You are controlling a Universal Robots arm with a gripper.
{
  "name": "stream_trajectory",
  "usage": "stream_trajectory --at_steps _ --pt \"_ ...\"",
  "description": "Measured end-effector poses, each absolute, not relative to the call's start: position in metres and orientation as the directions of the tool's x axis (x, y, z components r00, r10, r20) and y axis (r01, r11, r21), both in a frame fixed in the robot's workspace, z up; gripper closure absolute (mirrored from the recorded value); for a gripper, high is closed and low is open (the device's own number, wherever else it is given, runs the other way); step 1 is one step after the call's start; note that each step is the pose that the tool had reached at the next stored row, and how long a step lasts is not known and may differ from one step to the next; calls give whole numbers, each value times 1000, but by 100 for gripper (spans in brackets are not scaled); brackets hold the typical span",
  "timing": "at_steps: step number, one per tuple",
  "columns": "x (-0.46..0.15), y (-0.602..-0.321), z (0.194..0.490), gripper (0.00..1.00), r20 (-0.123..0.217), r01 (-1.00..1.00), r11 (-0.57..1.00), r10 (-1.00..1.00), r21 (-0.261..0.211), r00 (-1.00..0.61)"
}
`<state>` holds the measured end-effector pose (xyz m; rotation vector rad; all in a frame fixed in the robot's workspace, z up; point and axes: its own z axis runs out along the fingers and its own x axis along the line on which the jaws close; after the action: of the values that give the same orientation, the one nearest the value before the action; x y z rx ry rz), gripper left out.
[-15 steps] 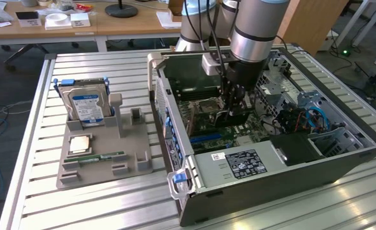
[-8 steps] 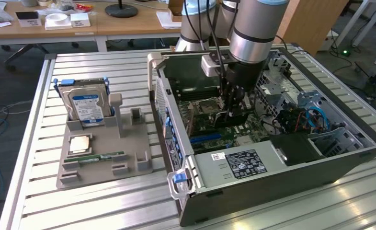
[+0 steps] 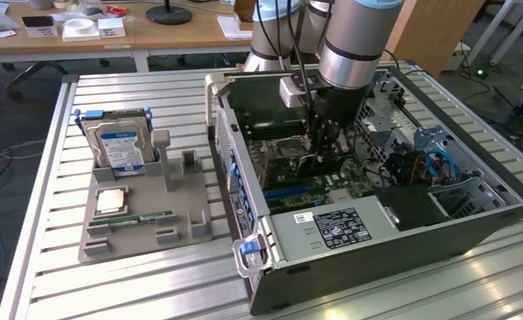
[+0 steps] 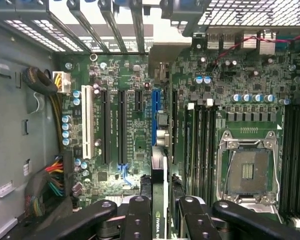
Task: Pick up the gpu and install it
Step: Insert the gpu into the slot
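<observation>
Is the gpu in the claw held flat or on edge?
On edge: the claw grips the gpu, thin edge toward the motherboard's slots.

I count one computer case (image 3: 377, 260), one gpu (image 4: 159, 200), one robot arm (image 3: 354, 40). On the exterior view's left I count one gray holder (image 3: 136, 241), one hard drive (image 3: 119, 148), one square chip (image 3: 112, 200), one RAM stick (image 3: 141, 218).

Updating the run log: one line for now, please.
gripper: shut on gpu | gpu: lined up with blue slot | where: inside case

Gripper (image 3: 324, 148) deep in open computer case (image 3: 377, 263), gpu (image 3: 320, 164) clamped over motherboard (image 3: 334, 184) — hard drive (image 3: 119, 148) upright in holder (image 3: 141, 235).
</observation>
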<state>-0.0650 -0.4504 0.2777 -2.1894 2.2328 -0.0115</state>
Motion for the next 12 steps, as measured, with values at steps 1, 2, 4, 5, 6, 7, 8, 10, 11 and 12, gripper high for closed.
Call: stream_trajectory --at_steps 1,2,4,5,6,7,8,10,11,12 --pt "-66 -450 278 74 -5 -1000 20 -1000 -15 -20" --pt "-68 -450 278 74 -5 -1000 20 -1000 -16 -20" --pt "-70 -450 277 74 -5 -1000 20 -1000 -15 -20" --pt "-71 -451 277 74 -5 -1000 20 -1000 -15 -20" --pt "-72 -452 277 74 -5 -1000 20 -1000 -15 -20" --pt "-72 -452 277 74 -5 -1000 19 -1000 -15 -19" --pt "-73 -453 277 74 -5 -1000 20 -1000 -15 -20" --pt "-74 -453 277 74 -6 -1000 20 -1000 -15 -20" --pt "-74 -453 276 74 -6 -1000 20 -1000 -15 -20" --pt "-74 -453 276 74 -6 -1000 20 -1000 -15 -20"
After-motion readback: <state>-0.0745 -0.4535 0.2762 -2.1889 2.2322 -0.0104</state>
